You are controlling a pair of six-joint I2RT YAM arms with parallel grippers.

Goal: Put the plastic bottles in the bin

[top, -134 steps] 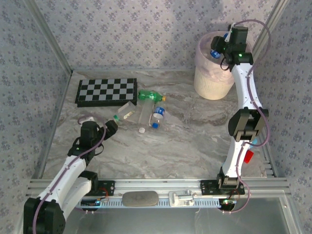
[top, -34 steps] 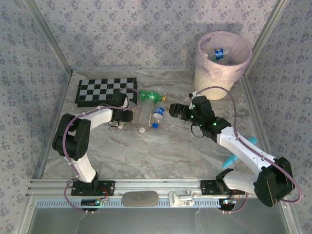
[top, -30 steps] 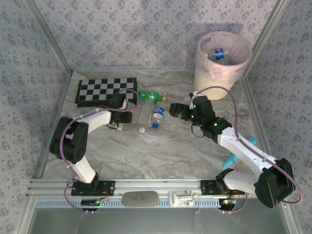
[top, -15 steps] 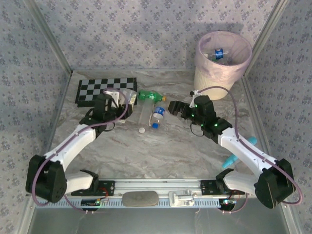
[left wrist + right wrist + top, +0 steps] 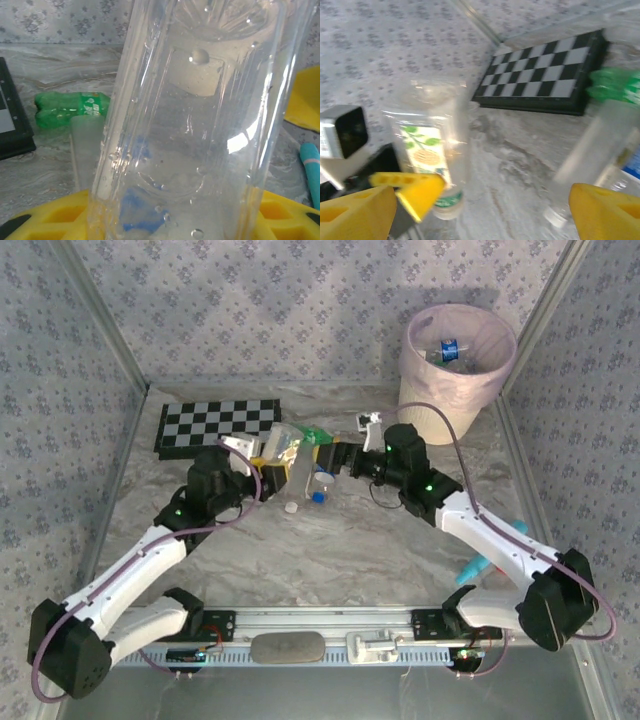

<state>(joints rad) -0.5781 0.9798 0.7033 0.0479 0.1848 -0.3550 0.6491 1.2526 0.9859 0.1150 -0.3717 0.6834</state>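
Observation:
My left gripper (image 5: pixel 268 457) is shut on a clear bottle (image 5: pixel 284 443) with a leaf label, held up above the table; that bottle (image 5: pixel 200 125) stands between my yellow fingers (image 5: pixel 45 220). From the right wrist the same bottle (image 5: pixel 432 145) hangs cap down. My right gripper (image 5: pixel 343 458) is open just right of the pile, nothing between its fingers (image 5: pixel 355 215). On the table lie a green bottle (image 5: pixel 316 435), a long clear bottle (image 5: pixel 298 478) with a white cap and a small blue-capped bottle (image 5: pixel 322 475). The bin (image 5: pixel 455 390) at far right holds several bottles.
A folded chessboard (image 5: pixel 215 425) lies at the back left, close behind the held bottle. A teal marker-like object (image 5: pixel 478 565) rests under the right arm near the right wall. Metal frame rails line the table's sides and front.
The left gripper took the leaf-label bottle from beside the chessboard, lifted it and carried it right. The right gripper slid left and forward toward the lying bottles.

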